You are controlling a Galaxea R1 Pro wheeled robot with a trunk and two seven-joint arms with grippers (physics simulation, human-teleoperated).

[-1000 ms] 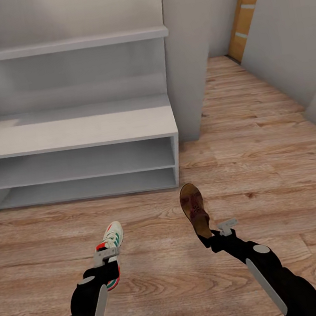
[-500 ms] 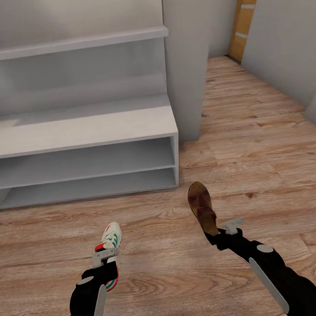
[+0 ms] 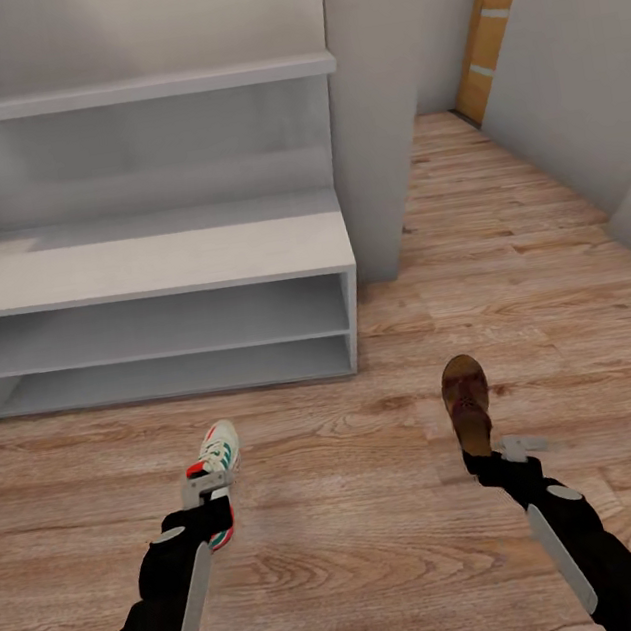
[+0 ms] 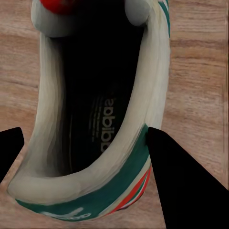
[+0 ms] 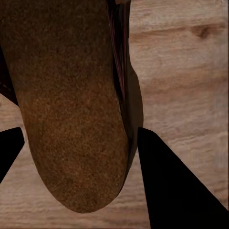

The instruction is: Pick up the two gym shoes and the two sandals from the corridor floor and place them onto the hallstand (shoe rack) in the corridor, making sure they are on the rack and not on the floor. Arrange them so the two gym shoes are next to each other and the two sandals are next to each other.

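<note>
Head view is showing me two shoes in hand and nothing on the hallstand (image 3: 146, 265) yet. My left gripper (image 3: 209, 493) is clamping the heel of a gym shoe (image 3: 216, 464), toe pointing to twelve o'clock; in the left wrist view the fingers (image 4: 183, 183) are sitting against either side of the gym shoe's (image 4: 95, 119) collar, so I am judging the jaws to be closed on it. My right gripper (image 3: 508, 451) is holding the heel end of a sandal (image 3: 467, 402), and the right wrist view is showing the sandal's (image 5: 71, 105) tan footbed between the dark fingers (image 5: 171, 186), pinched there as far as I can tell. Both shoes are hanging over the corridor floor (image 3: 368, 530); how high I cannot say.

So I am judging the task under way: one gym shoe and one sandal are picked up but unplaced, and their partners are left to fetch.

For room, the hallstand is lying at eleven o'clock from me, its top bare and both open shelves bare too. Its front edge and right-hand corner are the things I am needing to clear; the sandal is sitting at one o'clock, just right of that corner. The grey wall pillar (image 3: 373, 125) is standing at twelve, right beside the rack, and open floor is running on to one o'clock toward an orange door (image 3: 494, 21).
</note>
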